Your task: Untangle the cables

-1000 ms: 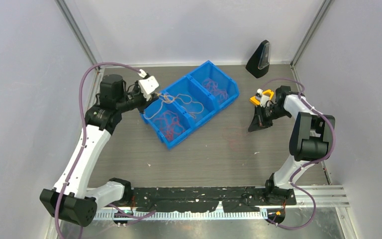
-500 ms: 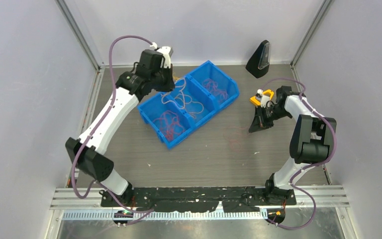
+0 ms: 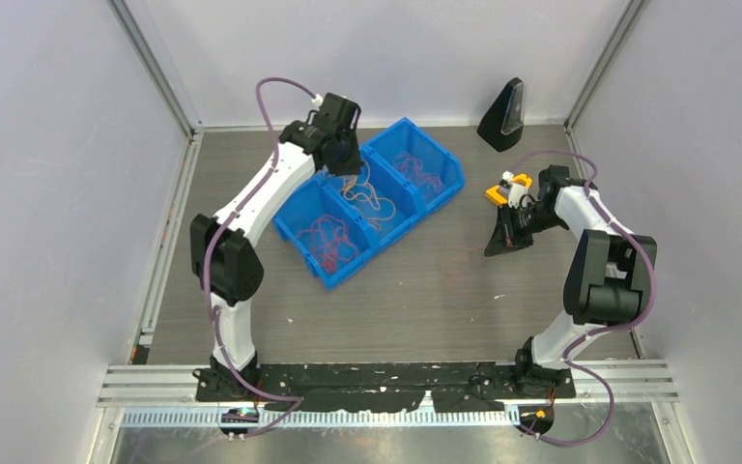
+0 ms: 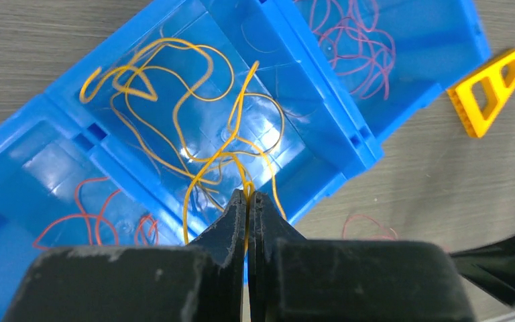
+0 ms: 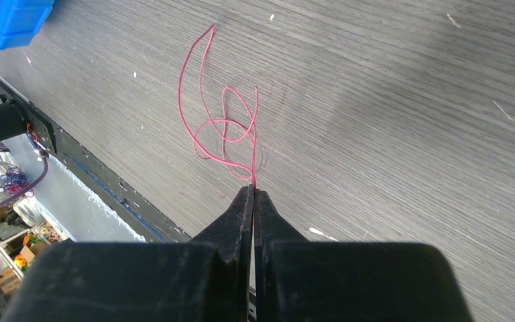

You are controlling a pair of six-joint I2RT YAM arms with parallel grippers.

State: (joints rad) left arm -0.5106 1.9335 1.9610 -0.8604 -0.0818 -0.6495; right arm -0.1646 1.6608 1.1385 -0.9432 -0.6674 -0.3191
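Note:
A blue three-compartment bin (image 3: 343, 278) holds the cables: orange-yellow ones (image 3: 374, 203) in the middle, red ones (image 3: 328, 237) at the near end, pinkish-purple ones (image 3: 417, 172) at the far end. My left gripper (image 3: 350, 170) hangs over the middle compartment, shut on an orange-yellow cable (image 4: 174, 100) that runs up into its tips (image 4: 249, 194). My right gripper (image 3: 496, 246) is low over the table to the right of the bin, shut on the end of a loose red cable (image 5: 224, 127) that lies looped on the wood (image 3: 459, 266).
A yellow triangular piece (image 3: 496, 193) sits by the right wrist. A black wedge-shaped object (image 3: 504, 114) stands at the back right. Grey walls close in the table on three sides. The bin's corner (image 5: 7, 20) shows in the right wrist view.
The left arm has swung from the bin's left side down and rightward over the middle compartment, keeping the orange-yellow cable. The right arm has barely moved.

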